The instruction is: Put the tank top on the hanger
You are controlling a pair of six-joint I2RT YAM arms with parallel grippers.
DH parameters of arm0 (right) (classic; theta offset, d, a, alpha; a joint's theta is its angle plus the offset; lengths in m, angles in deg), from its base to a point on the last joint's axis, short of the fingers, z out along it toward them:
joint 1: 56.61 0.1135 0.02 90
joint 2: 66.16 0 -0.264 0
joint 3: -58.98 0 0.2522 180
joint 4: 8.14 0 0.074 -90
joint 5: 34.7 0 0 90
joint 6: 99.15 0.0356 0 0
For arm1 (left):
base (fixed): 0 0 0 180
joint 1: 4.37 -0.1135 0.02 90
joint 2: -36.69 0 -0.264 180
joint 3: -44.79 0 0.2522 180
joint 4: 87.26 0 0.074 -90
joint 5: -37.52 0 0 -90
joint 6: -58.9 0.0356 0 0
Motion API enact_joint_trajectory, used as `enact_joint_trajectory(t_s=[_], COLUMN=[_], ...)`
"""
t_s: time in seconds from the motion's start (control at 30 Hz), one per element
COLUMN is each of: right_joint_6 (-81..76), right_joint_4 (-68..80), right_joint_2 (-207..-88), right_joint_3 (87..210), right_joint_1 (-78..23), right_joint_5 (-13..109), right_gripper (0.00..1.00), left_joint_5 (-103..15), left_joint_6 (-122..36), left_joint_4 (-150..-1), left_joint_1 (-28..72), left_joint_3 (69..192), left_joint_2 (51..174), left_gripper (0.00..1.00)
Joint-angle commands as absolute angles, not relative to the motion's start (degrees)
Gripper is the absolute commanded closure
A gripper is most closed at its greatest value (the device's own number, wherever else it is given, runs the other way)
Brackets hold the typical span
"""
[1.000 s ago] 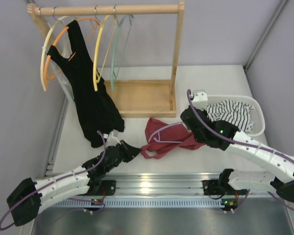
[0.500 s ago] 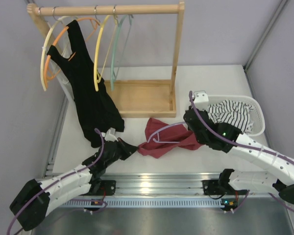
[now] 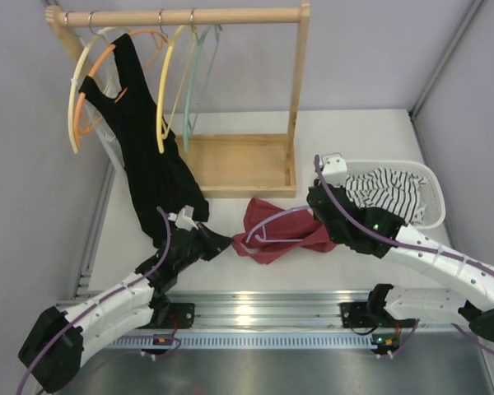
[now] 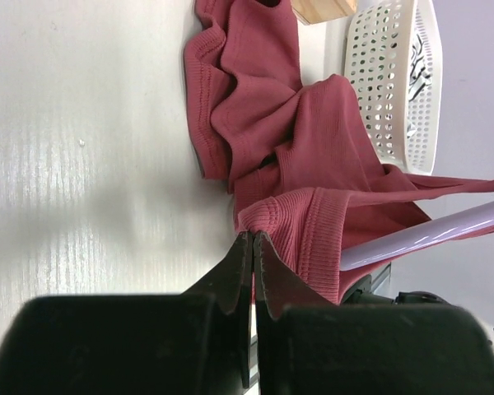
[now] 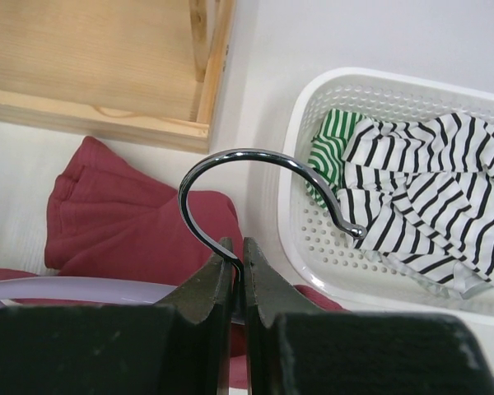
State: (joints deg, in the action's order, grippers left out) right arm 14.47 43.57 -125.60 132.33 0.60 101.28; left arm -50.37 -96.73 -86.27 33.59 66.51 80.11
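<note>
The maroon tank top [image 3: 280, 230] lies crumpled on the white table between the arms. It also shows in the left wrist view [image 4: 288, 140] and the right wrist view [image 5: 123, 214]. The lavender hanger [image 3: 267, 222] lies across it, its arm showing in the left wrist view [image 4: 428, 234] and its metal hook in the right wrist view [image 5: 255, 160]. My left gripper [image 3: 228, 243] [image 4: 253, 239] is shut on a ribbed edge of the tank top at its left end. My right gripper [image 3: 313, 216] [image 5: 237, 251] is shut on the stem of the hanger's hook.
A wooden rack [image 3: 239, 164] stands behind, holding a black garment [image 3: 152, 164], a yellow hanger [image 3: 163, 90] and a pale green hanger [image 3: 193, 82]. A white basket [image 3: 432, 185] with a striped cloth [image 3: 391, 193] sits at the right, close to my right arm.
My left gripper has moved slightly with the tank top's left edge and stayed closed on it. The tank top has bunched up a little. The right gripper stays on the hook.
</note>
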Motion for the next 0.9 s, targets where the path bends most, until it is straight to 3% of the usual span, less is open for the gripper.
enact_joint_trajectory(t_s=[0.0, 0.5, 0.87], right_joint_6=[13.53, 13.0, 8.35], right_joint_4=[40.43, 38.76, 28.04], right_joint_2=[-125.58, -126.72, -126.02], right_joint_3=[132.42, 132.77, 132.24], right_joint_1=[2.01, 3.59, 7.37], right_joint_5=[102.32, 104.96, 106.89], right_gripper=[1.0, 1.0, 1.0], left_joint_5=[-48.44, -45.36, -42.81], left_joint_6=[-94.91, -91.84, -90.43], left_joint_4=[-86.69, -79.22, -74.29], left_joint_1=[32.98, 32.28, 32.28], left_joint_3=[69.97, 80.25, 91.84], left_joint_2=[80.72, 80.55, 82.13], left_gripper=[1.0, 1.0, 1.0])
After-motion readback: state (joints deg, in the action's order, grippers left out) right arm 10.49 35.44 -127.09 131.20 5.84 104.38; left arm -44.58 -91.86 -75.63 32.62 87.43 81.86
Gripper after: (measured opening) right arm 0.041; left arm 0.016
